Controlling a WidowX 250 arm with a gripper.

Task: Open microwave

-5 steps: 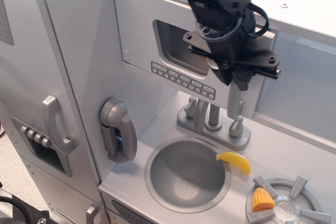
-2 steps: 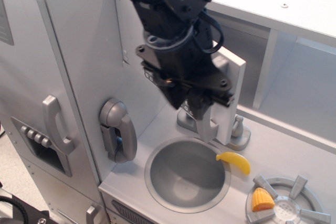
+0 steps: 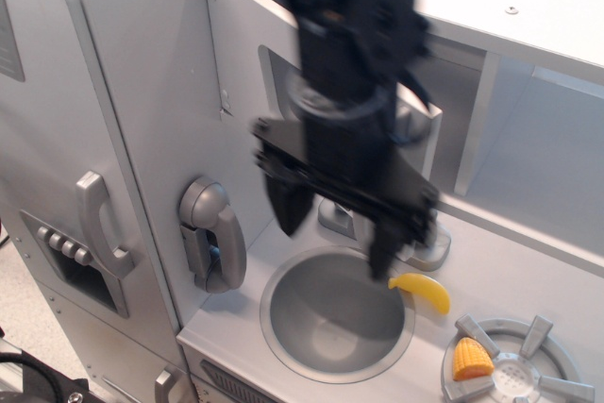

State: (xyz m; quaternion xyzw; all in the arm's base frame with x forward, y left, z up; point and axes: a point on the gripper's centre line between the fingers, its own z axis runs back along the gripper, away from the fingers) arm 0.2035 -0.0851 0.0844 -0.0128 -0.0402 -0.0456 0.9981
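Nearest the camera, the sink (image 3: 337,316) is seen set in the counter (image 3: 528,280), with a yellow banana (image 3: 422,292) on its right rim and a piece of corn (image 3: 471,361) on the burner (image 3: 519,365).

Above the sink hangs the gripper (image 3: 342,229), blurred by motion. Its two dark fingers are spread wide apart, pointing down, and nothing is held between them.

Behind the gripper stands the microwave (image 3: 429,134). Its door is swung out on hinges at the left, so that mostly the pale free edge is shown, by the tap; the open cavity is visible to the right. A corner of the dark window is glimpsed at upper left. The buttons and the bar handle are hidden by the arm.

The door is judged light and rigid, a thin painted board turning freely on its hinges, with a smooth and rather slippery face. Hold is best taken on the vertical handle near the free edge, or the edge itself can be pushed. The task is judged largely done.

At far left, the fridge (image 3: 57,139) and a toy phone (image 3: 211,233) are noted.
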